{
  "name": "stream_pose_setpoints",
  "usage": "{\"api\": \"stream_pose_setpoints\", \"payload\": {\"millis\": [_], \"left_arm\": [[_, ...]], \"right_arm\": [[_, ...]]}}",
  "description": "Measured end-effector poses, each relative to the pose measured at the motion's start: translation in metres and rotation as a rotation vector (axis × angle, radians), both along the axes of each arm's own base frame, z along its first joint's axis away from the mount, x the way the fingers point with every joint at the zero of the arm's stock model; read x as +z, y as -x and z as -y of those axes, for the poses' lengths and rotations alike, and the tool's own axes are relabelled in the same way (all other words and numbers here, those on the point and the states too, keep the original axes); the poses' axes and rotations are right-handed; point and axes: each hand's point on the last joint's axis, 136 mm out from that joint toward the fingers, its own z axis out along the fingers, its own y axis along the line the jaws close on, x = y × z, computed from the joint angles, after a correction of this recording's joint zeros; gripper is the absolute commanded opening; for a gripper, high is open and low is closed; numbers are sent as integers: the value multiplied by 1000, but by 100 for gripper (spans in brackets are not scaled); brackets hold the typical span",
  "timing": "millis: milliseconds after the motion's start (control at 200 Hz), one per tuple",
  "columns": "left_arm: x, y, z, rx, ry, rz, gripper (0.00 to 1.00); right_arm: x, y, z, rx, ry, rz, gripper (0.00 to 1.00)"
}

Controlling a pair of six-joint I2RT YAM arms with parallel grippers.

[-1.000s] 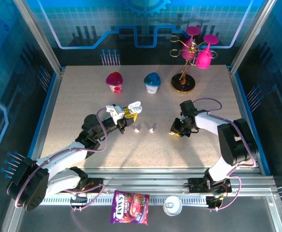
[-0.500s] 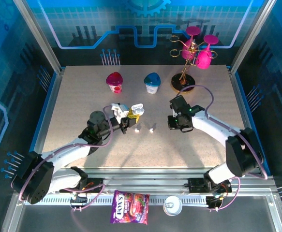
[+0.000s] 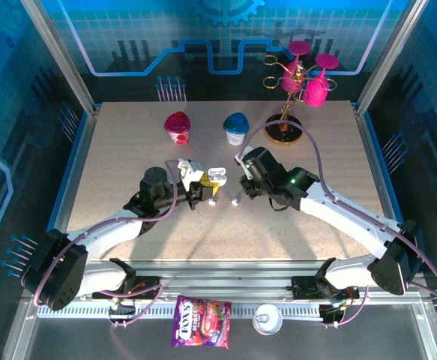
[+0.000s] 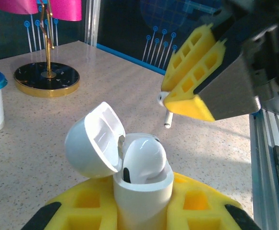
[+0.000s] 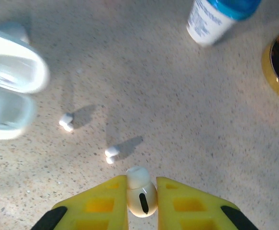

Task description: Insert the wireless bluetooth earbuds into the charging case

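Speckled tabletop (image 3: 128,150); left claw (image 3: 202,184) pinching open white case (image 4: 141,167), right claw (image 3: 242,185) pinching stemmed earbud (image 5: 140,195).

Speckled table (image 3: 128,142); blue-patterned walls (image 3: 166,30)

The speckled table (image 3: 113,165) carries two loose earbuds (image 3: 213,202), a pink-lidded cup (image 3: 178,126), a blue-lidded cup (image 3: 236,128) and a gold rack (image 3: 284,131).

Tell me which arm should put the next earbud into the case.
Right. The right gripper pinches an earbud and hovers close to the open charging case, which the left gripper is holding upright.
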Motion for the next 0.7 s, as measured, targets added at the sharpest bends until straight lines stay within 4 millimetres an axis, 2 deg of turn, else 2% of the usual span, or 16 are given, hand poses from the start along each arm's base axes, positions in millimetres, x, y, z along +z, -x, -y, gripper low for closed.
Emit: {"api": "stream_pose_setpoints", "payload": {"millis": [160, 250, 470, 700], "left_arm": [[-1, 5, 3, -37, 2, -14, 2], [-2, 8, 5, -60, 1, -22, 2], [-1, 13, 10, -106, 5, -39, 2], [-4, 13, 9, -105, 0, -55, 2]], "right_arm": [[26, 3, -21, 71, -4, 67, 17], [33, 2, -29, 93, 5, 88, 17], [24, -2, -43, 135, 63, 88, 17], [23, -1, -49, 158, 86, 98, 16]]}}
